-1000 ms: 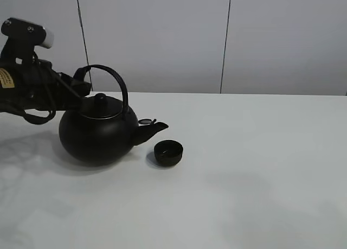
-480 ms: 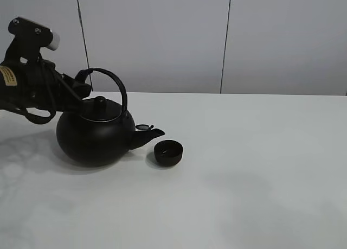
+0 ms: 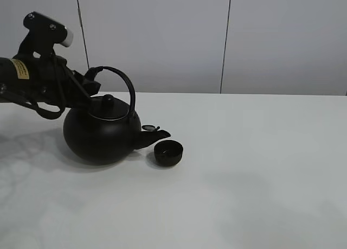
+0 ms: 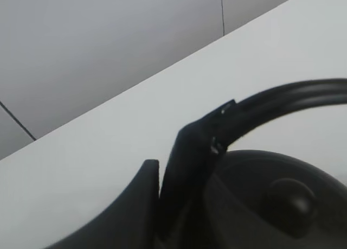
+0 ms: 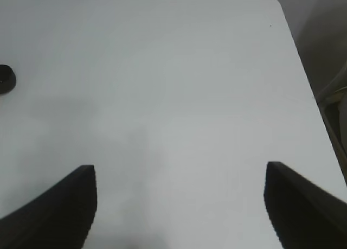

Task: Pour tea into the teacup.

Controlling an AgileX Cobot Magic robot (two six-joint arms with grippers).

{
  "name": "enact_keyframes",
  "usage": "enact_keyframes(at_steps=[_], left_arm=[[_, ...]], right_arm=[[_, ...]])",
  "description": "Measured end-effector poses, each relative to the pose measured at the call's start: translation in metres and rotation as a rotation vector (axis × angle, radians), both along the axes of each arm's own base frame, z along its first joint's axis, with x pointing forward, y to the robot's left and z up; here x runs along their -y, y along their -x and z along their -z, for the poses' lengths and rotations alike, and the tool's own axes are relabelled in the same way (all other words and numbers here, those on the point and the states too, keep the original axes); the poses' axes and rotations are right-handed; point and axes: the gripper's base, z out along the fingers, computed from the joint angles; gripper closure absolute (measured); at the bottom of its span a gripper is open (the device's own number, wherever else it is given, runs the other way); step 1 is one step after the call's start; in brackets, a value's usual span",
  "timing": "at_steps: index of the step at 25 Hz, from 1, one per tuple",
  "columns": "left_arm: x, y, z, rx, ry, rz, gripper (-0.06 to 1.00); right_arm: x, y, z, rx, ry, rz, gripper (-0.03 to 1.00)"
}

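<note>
The black kettle [image 3: 102, 138] with its arched handle [image 3: 123, 78] stands low on the white table [image 3: 260, 167], tipped slightly toward its spout [image 3: 160, 134]. The spout tip hangs just above the far rim of the small black teacup [image 3: 168, 153]. My left gripper [image 3: 90, 86] is shut on the handle's left end; the left wrist view shows it [image 4: 211, 132] clamped on the handle [image 4: 287, 97] above the lid knob [image 4: 287, 200]. No tea shows. My right gripper [image 5: 179, 205] is open and empty over bare table, with the teacup [image 5: 5, 78] far off at that view's edge.
A grey panelled wall [image 3: 227, 37] stands behind the table. The table's corner and side edge [image 5: 293, 37] show in the right wrist view, with part of a chair [image 5: 339, 97] beyond it. My left arm [image 3: 32, 78] with its cables reaches in from the left.
The left arm has carried the kettle a little to the right and raised its wrist. The spout has come closer to the teacup. The teacup has not moved.
</note>
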Motion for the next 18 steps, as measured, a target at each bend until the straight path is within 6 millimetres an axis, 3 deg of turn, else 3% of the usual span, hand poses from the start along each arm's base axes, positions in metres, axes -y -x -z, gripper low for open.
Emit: enact_keyframes(at_steps=[9, 18], left_arm=[[0.012, -0.002, -0.005, 0.038, -0.073, 0.056, 0.82], [0.012, -0.002, -0.003, 0.027, -0.07, 0.04, 0.82]], right_arm=[[0.0, 0.0, 0.0, 0.0, 0.0, 0.0, 0.39], [0.0, 0.0, 0.0, 0.0, 0.0, 0.0, 0.39]])
